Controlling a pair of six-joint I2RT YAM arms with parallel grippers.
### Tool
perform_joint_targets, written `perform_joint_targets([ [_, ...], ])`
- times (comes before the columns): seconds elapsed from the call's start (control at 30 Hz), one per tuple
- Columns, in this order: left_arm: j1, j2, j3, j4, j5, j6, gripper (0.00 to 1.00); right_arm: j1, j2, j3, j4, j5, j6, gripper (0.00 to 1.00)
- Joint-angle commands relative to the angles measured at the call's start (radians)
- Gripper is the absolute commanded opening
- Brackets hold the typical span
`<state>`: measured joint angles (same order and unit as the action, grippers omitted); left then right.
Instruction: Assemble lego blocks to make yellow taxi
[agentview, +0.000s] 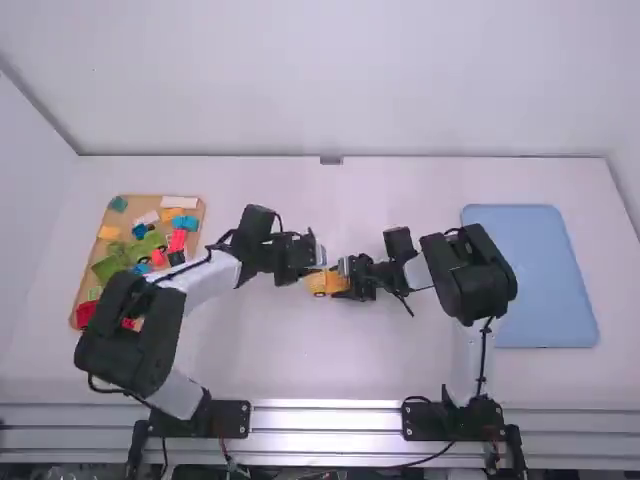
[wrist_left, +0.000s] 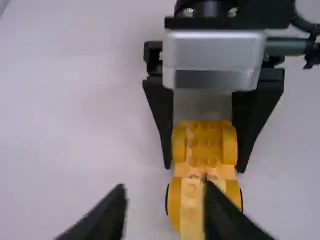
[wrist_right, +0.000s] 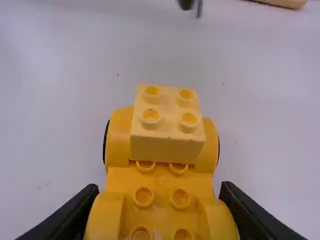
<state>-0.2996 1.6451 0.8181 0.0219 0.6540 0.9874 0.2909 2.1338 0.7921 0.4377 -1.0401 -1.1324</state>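
Likely seating block (wrist_right: 167, 149) on car (wrist_right: 159, 181). Clamping car at three o'clock in right gripper (wrist_left: 205, 167), with left gripper (wrist_left: 164, 190) seemingly open near nine o'clock end. Next, press block squarely home.

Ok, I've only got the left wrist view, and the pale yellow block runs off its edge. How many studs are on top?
Observer: The pale yellow block has four, two by two, in the right wrist view.
Operator: And where are the loose blocks?
Observer: High view: the loose blocks lie in a brown tray at the table's left side.
Operator: Anything on the far right?
Observer: High view again: a light blue tray.
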Motion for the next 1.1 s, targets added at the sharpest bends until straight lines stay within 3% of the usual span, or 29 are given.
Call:
perform_joint_targets([
  [0.0,-0.007,-0.007,-0.009,-0.035,-0.063,-0.004,0.27,-0.002,0.019,0.014,-0.001,-0.003,0.003,0.57],
  [0.3,-0.007,-0.007,-0.010,-0.122,-0.079,-0.004,0.11,-0.002,0.019,0.014,0.000,-0.003,0.003,0.57],
  [0.5,-0.007,-0.004,-0.032,-0.117,-0.079,-0.005,0.14,-0.002,0.019,0.014,0.000,-0.004,0.003,0.58],
  [0.7,-0.008,0.035,-0.034,-0.111,-0.079,-0.033,0.06,-0.002,0.019,0.014,0.000,-0.009,0.003,0.58],
  [1.07,-0.008,0.101,-0.034,-0.019,0.018,-0.031,0.06,-0.002,0.019,0.014,0.000,-0.014,0.003,0.58],
])
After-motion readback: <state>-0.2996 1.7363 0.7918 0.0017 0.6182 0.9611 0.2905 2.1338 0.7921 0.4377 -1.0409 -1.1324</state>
